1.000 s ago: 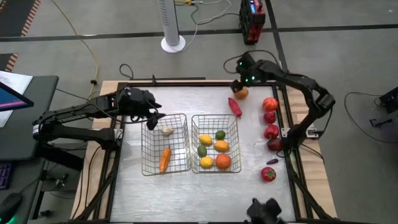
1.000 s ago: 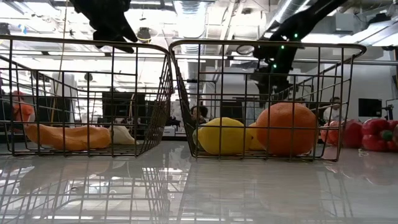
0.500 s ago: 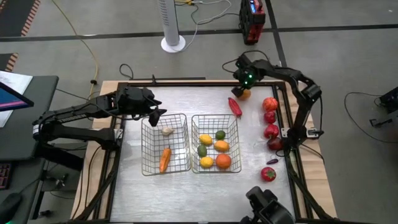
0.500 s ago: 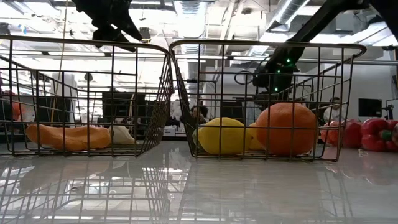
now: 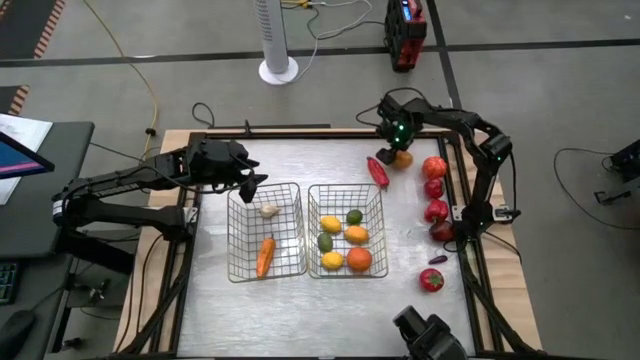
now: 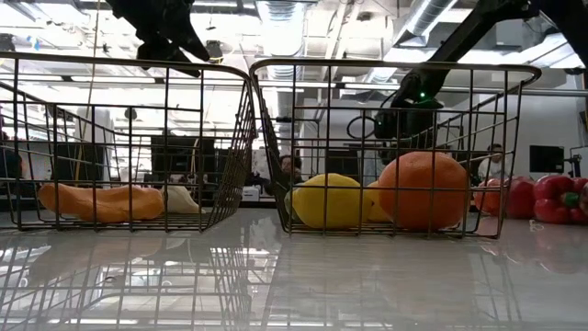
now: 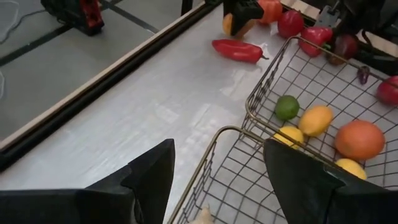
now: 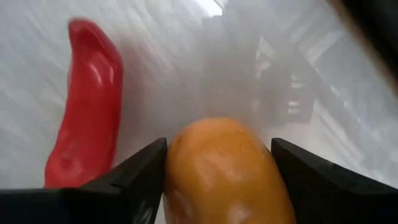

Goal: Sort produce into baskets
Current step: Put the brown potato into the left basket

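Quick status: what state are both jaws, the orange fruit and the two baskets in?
Left gripper: jaws open, empty, over left basket's corner.
Right gripper: jaws shut on orange fruit.
Orange fruit: gripped, near the red pepper.
Left basket: upright, holds two pieces.
Right basket: upright, holds six pieces.

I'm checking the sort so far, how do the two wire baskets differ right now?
The left basket holds only a carrot and a whitish bulb; the right basket holds six round yellow, green and orange pieces. The left gripper hovers over the left basket's corner. Both are square wire grids.

2 wire baskets [image 5: 266, 232] side by side, produce [image 5: 345, 242] inside and loose
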Available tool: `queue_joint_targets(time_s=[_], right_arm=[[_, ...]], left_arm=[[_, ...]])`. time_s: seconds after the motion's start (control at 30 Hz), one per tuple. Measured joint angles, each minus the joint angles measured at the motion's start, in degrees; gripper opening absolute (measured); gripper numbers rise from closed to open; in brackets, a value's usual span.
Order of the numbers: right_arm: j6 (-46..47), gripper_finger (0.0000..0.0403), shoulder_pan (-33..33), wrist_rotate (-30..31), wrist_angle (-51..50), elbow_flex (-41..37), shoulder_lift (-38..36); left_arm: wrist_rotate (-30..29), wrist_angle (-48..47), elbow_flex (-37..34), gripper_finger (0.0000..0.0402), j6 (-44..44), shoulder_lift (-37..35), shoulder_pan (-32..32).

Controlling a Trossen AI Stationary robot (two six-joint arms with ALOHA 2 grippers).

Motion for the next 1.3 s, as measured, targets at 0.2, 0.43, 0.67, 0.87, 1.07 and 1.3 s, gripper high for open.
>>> queue_joint_targets(time_s=[0.2,0.43,0.67,0.87,1.07,1.3], right_arm=[[5.85,0.0291,1.01,-2.51,-4.99,2.16,0.0],[11.89,0.0289,6.52,-8.43,-6.41,11.27,-2.31],[17.47,0.0289,18.63,-11.05,2.13,19.1,-5.75],[23.72,0.0301,29.66,-11.07,16.08,19.8,-6.56],[27.96,0.0304,38.75,-6.36,29.58,19.8,-6.45],[27.99,0.0305,45.84,0.2,40.81,19.8,-6.4]], left_arm=[[1.85,0.0,0.0,0.0234,1.75,0.0,0.01],[2.06,0.0,0.0,0.0234,3.89,0.0,0.02],[2.12,-0.07,0.0,0.0234,5.17,0.0,0.01],[3.86,0.49,0.0,0.0234,2.28,-1.59,0.0],[5.61,2.47,0.0,0.0234,0.95,-6.63,0.02],[8.06,3.95,0.0,0.0234,2.27,-11.63,0.02]])
